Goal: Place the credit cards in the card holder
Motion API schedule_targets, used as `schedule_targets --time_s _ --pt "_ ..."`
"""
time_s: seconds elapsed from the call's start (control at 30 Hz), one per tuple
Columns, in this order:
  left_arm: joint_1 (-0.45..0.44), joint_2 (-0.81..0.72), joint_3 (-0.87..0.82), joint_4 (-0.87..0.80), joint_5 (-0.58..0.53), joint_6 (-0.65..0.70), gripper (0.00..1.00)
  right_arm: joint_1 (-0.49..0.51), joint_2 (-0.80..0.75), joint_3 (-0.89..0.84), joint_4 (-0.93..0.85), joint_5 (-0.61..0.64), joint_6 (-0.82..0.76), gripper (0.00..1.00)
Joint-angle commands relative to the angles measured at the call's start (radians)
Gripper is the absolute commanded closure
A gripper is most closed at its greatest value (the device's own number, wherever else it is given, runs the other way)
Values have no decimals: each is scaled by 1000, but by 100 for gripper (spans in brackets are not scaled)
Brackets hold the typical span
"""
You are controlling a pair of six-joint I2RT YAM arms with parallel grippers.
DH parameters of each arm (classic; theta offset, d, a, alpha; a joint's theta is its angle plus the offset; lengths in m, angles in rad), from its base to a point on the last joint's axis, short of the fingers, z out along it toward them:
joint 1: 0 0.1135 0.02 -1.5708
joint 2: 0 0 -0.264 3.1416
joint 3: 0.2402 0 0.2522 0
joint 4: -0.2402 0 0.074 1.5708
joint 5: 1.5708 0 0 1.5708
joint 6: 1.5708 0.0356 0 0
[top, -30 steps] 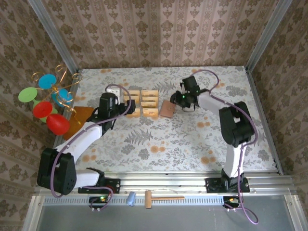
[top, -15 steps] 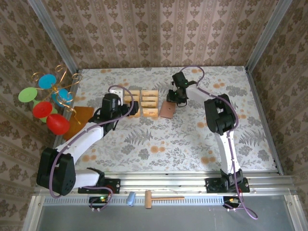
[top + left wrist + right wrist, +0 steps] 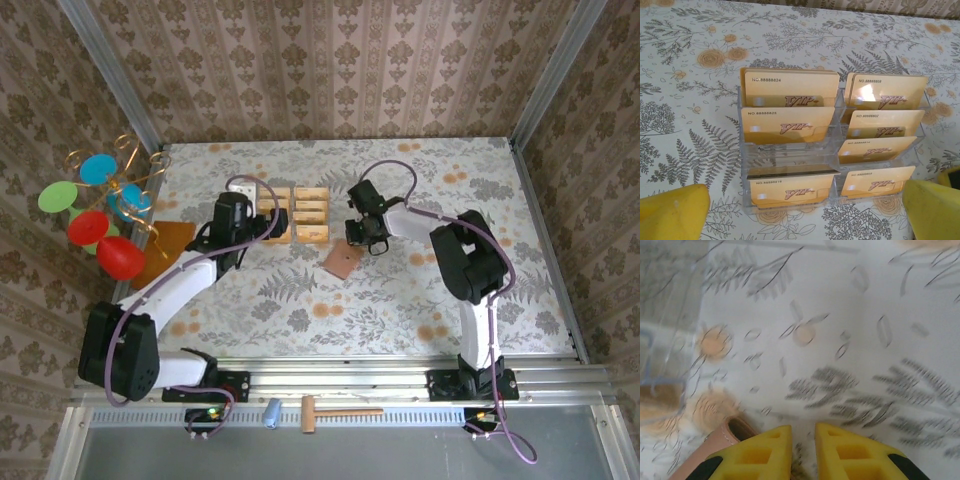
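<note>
- Right gripper [image 3: 803,428] fingers nearly pinched together, empty; card holder [image 3: 726,438] just beside them, lower left of the wrist view.
- Left gripper [image 3: 804,208] splayed wide at lower corners; credit cards [image 3: 790,95], centre frame, read "VIP" and "NO.88888824".

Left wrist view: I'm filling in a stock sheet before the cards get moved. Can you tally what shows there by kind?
Gold cards with a printed face showing: 7 (3 in the left column, 4 in the right; any tucked behind are not counted)
Clear rack: 1
Left gripper fingers, yellow: 2
Total: 10
</note>
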Motion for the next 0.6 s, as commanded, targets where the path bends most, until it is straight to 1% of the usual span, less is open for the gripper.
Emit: schedule_targets --time_s 0.0,0.17,0.3,0.37,0.5,0.57 --pt "-1 15 47 -22 -20 14 0 61 -39 -87 11 12 39 78" --pt "11 39 68 -27 -21 18 0 150 -68 -141 53 13 92 78" --pt "32 64 83 -24 -23 27 0 202 -85 -127 52 -2 120 77" --pt "56 79 98 -24 -23 24 0 202 -114 -113 39 -8 127 72" --pt "149 128 151 -56 26 -28 0 189 -227 -79 -21 11 114 56" --pt "198 167 194 -111 36 -65 0 180 -281 -72 -55 17 107 54"
